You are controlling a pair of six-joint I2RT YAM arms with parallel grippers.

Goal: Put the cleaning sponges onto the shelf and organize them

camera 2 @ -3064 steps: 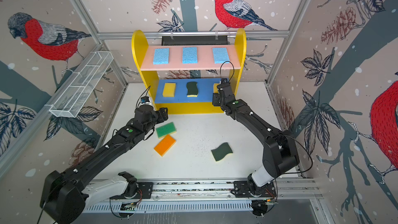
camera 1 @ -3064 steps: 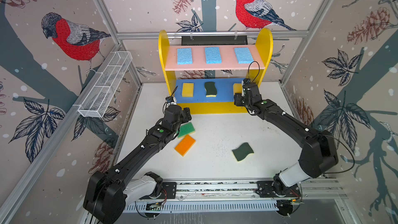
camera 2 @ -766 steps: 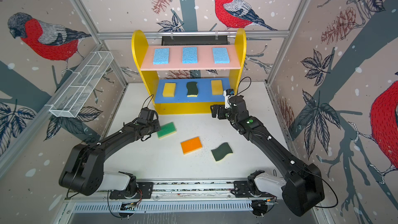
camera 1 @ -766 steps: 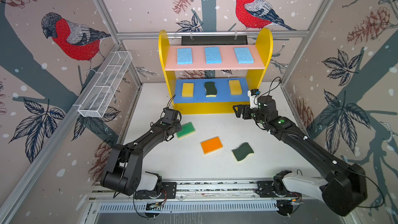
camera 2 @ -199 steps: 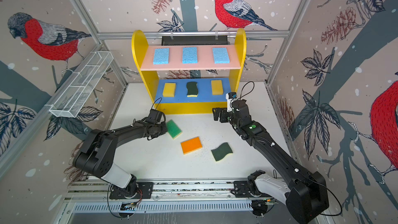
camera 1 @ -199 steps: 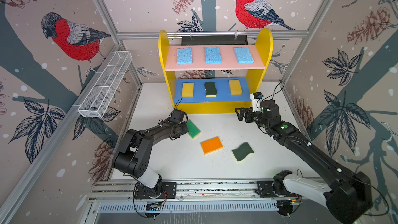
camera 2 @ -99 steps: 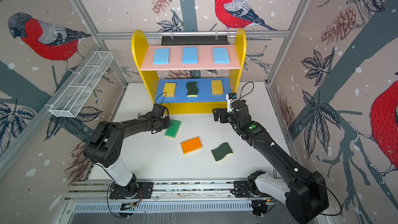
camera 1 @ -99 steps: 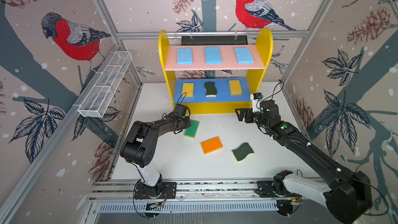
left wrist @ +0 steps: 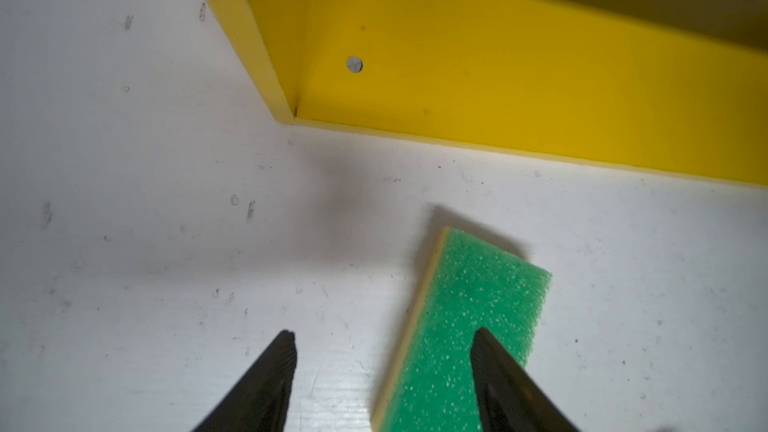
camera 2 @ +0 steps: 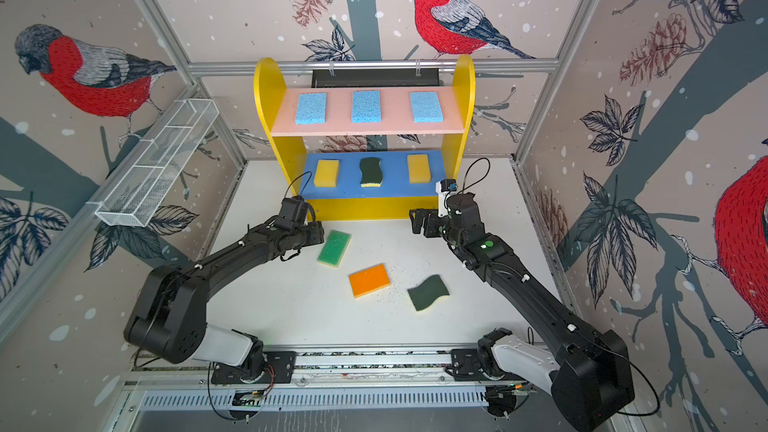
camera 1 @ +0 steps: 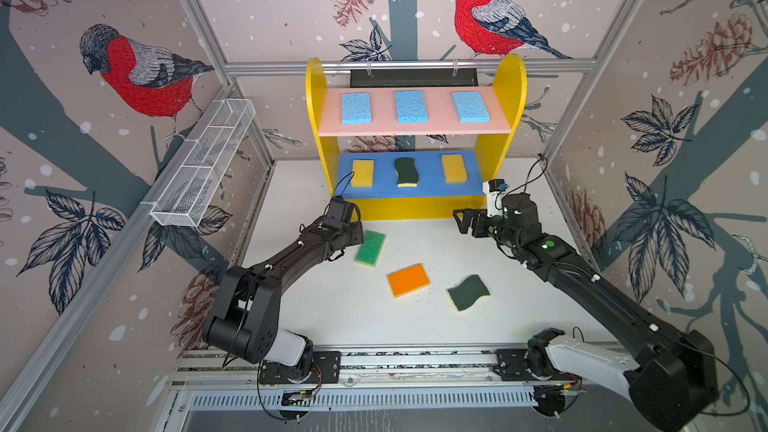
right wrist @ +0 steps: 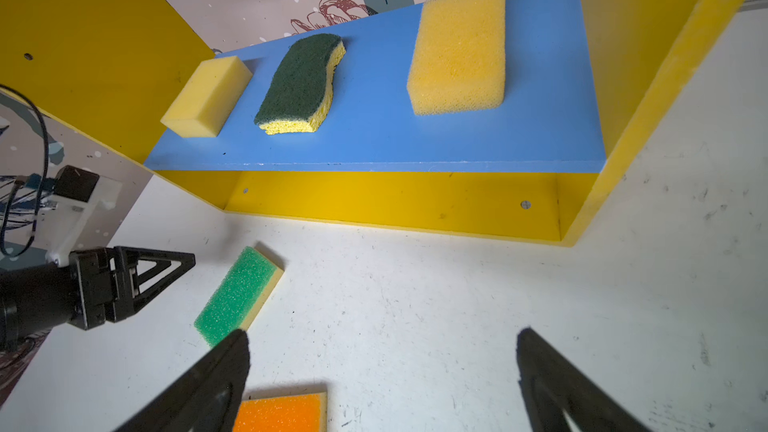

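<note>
Left fingers [left wrist: 266,384] are spread apart with nothing in them. In the left wrist view one sits over the green-topped sponge [left wrist: 465,317] and the other over bare bench [left wrist: 166,263], so the sponge's only half inside the gap. It's lying flat, green side up, just in front of the left end of the shelf [camera 1: 316,89], right by the open yellow bottom tier [right wrist: 395,201]. Right fingers [right wrist: 212,384] are wide open and empty too, parked in front of the shelf's right end. If it were me, I'd nudge the left arm sideways until the sponge's narrow width is centred between the tips, drop down over the long edges and squeeze gently, since foam probably squashes and can pop out. Then keep it low to clear the blue middle board [camera 1: 469,191] and set it toward the left of the bottom tier, leaving room for two more. Further out on the bench are the orange-topped sponge [camera 1: 408,280] and a wavy dark-green scourer [camera 1: 468,292]. Up top looks sorted already: three light-blue sponges [camera 1: 410,106] on the pink top board [camera 1: 494,118], and two yellow blocks [camera 1: 363,173] either side of a second scourer [camera 1: 405,172] on the blue.
</note>
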